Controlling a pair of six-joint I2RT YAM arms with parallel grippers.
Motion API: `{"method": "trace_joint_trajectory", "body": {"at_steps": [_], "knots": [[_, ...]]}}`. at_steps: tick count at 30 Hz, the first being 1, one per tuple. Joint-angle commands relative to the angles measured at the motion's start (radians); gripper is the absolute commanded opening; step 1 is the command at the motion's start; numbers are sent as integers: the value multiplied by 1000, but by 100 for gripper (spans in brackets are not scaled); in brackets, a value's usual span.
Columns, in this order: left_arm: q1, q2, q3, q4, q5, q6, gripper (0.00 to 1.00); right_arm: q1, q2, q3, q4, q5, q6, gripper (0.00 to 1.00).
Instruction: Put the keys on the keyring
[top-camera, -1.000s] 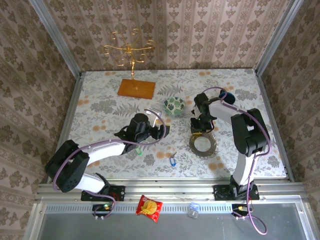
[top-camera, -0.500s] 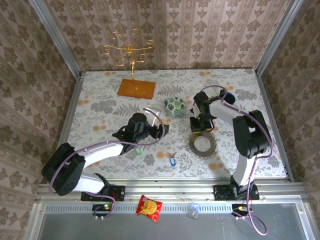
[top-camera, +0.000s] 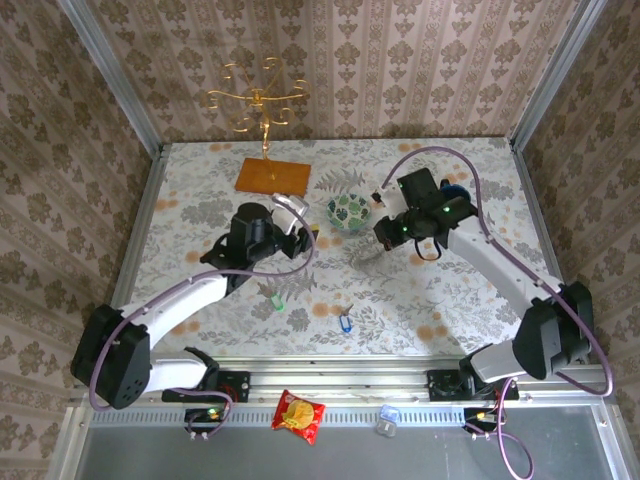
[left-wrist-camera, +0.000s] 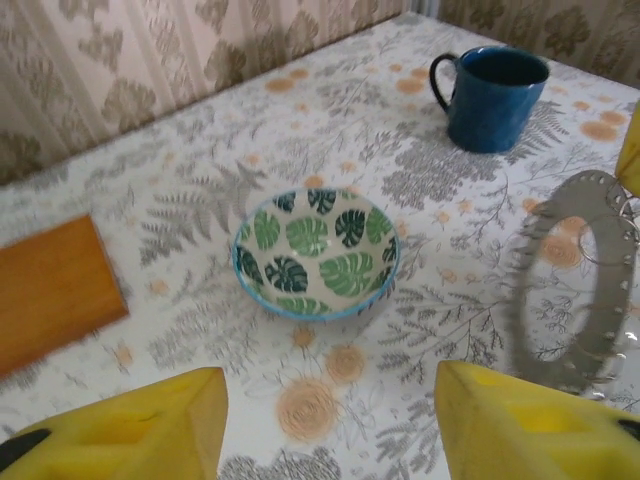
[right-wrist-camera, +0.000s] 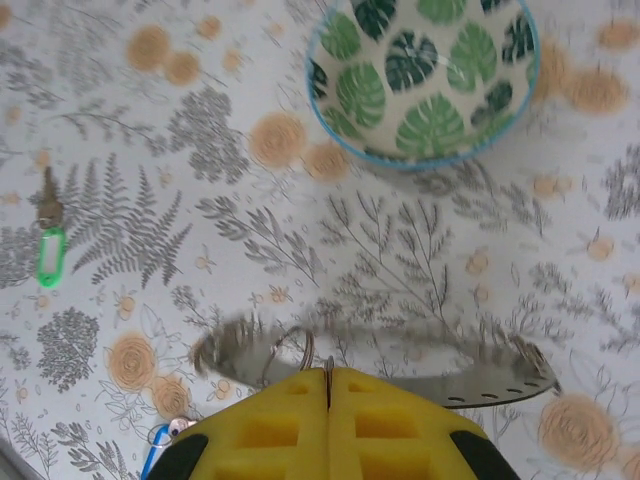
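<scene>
Keys both lie loose on the floral-print desk (top-camera: 190, 215), near its front edge: small metal green-headed key (top-camera: 277, 300) to the left, small metal blue-headed key (top-camera: 345, 320) right of it & a bit nearer the arm bases, the two apart, not touching. Left gripper (left-wrist-camera: 330, 400) hangs over the desk behind the green-headed key, yellow fingers (left-wrist-camera: 120, 430) spread wide w/ nothing betw. them; flat orange-brown wooden board (top-camera: 273, 176) sits further back. Round bowl w/ green leaf pattern & blue rim (left-wrist-camera: 315, 250) stands upright just ahead of that gripper, approx. mid-desk. Right of the bowl: large thin flat grey metal keyring (right-wrist-camera: 480, 385) w/ small holes along its band, tipped up steeply on edge rather than lying flat; can't tell if its low edge touches the desk. Right gripper (right-wrist-camera: 328, 378) has hold of it, yellow fingers pressed fully together on the ring's edge, next to a small wire loop (right-wrist-camera: 295, 345) hooked through it. Keyring is well apart from both keys. Dark blue ceramic mug (left-wrist-camera: 490, 85) stands upright furthest right, behind the keyring.
</scene>
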Motion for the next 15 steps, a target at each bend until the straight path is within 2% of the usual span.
{"method": "trace_joint_trajectory", "body": {"at_steps": [1, 5, 8, 12, 15], "knots": [[9, -18, 68, -62, 178, 158, 51, 13, -71, -24, 77, -63, -104, 0], [13, -6, 122, -94, 268, 271, 43, 24, -121, -46, 170, -140, -179, 0], [41, 12, 155, -98, 295, 286, 40, 41, -138, -56, 220, -178, -226, 0], [71, 27, 181, -107, 380, 291, 40, 66, -134, -64, 283, -142, -243, 0], [72, 22, 167, -104, 478, 324, 44, 72, -107, -52, 298, -138, -228, 0]]}}
